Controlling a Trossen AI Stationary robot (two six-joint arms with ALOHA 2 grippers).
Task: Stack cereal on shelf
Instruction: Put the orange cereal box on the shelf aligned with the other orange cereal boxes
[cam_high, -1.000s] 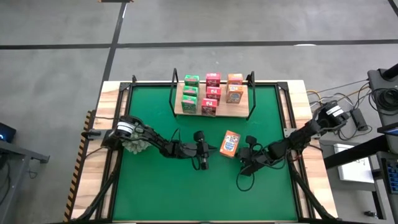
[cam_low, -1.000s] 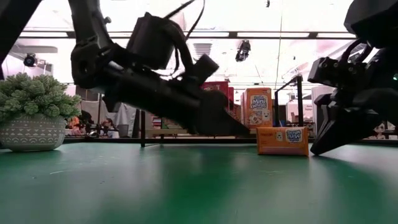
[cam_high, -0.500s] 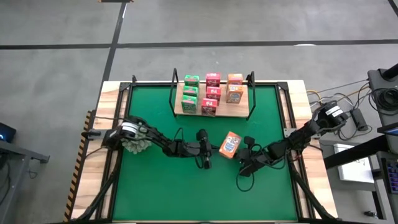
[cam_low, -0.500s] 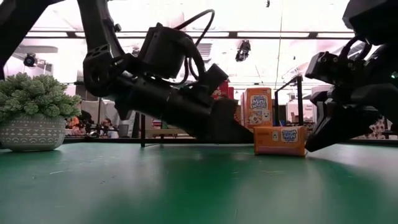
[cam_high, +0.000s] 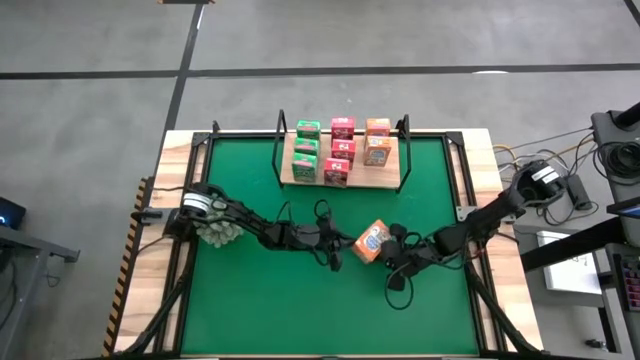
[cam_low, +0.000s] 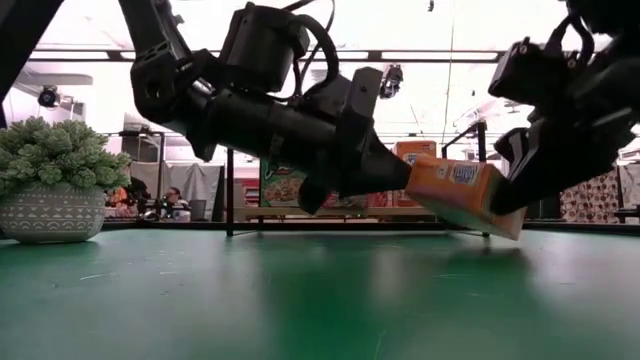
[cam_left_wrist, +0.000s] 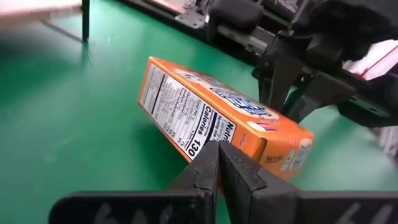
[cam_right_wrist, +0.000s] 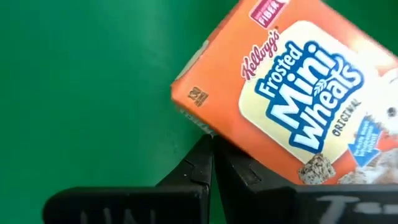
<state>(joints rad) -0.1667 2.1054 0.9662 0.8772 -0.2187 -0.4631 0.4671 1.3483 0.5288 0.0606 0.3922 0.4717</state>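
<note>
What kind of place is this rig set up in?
Probably a robotics lab or workshop: a green mat on a wooden table over bare grey concrete floor, cabling and gear alongside, and ceiling strip lights beyond.

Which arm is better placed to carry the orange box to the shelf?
Hard to say; perhaps the right. Both grippers are shut and pressing the tilted orange box from opposite sides: left gripper, right gripper. Neither grasps it. The shelf has its free spot on the right.
</note>
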